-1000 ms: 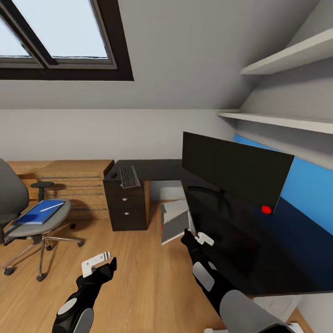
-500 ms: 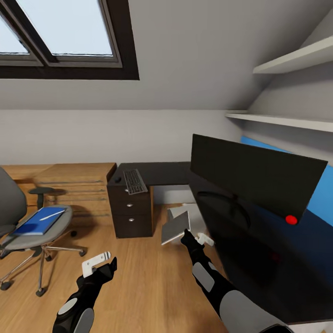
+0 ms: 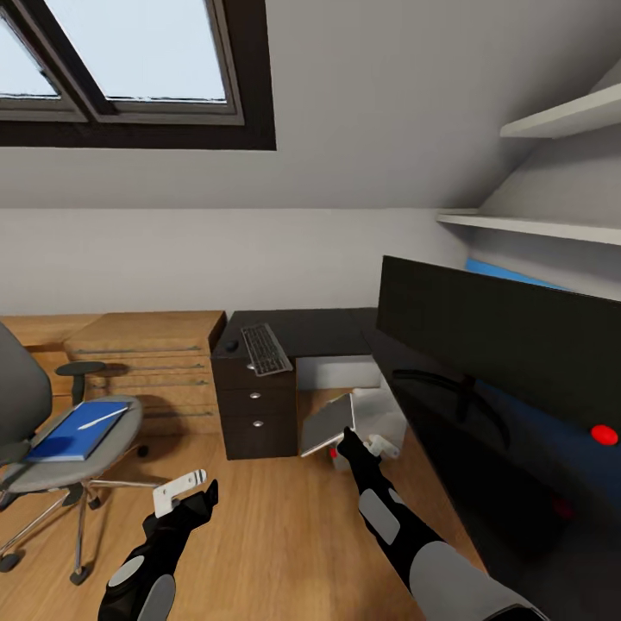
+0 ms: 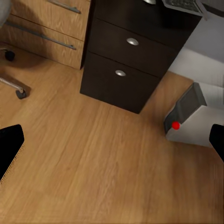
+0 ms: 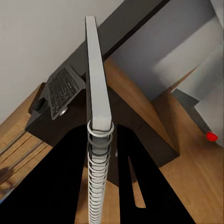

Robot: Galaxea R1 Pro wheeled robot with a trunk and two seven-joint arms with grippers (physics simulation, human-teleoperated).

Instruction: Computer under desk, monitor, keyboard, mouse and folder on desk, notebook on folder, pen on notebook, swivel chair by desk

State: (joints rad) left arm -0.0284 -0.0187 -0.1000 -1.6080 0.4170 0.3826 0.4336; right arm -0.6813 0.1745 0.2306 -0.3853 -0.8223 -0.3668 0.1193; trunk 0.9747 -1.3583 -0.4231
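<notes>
Landmark: the black corner tabletop (image 3: 328, 332).

- Monitor (image 3: 509, 341) stands on the tabletop's near wing, red dot at its lower corner, round foot reflected in the glossy top.
- Swivel chair (image 3: 52, 431) sits on the wood floor well apart from the tabletop, past the light wooden cabinet (image 3: 147, 358).
- Computer (image 3: 379, 418) on the floor under the tabletop, beside the black drawer unit (image 4: 126, 70); red button visible on its front.
- Folder (image 3: 79, 429) lies flat on the chair seat, pen (image 3: 102, 417) on top of it.
- Notebook (image 3: 326, 424), grey cover with spiral binding, is off the tabletop, held tilted in the air in front of the computer.
- Keyboard (image 3: 265, 348) rests on the tabletop's far wing above the drawers; mouse (image 3: 231, 345) just beside it.
- Right tool (image 3: 349, 440) is clamped on the notebook's spiral edge.
- Left tool (image 3: 185, 487) hovers over bare floor short of the drawers, fingers spread, nothing in it.
</notes>
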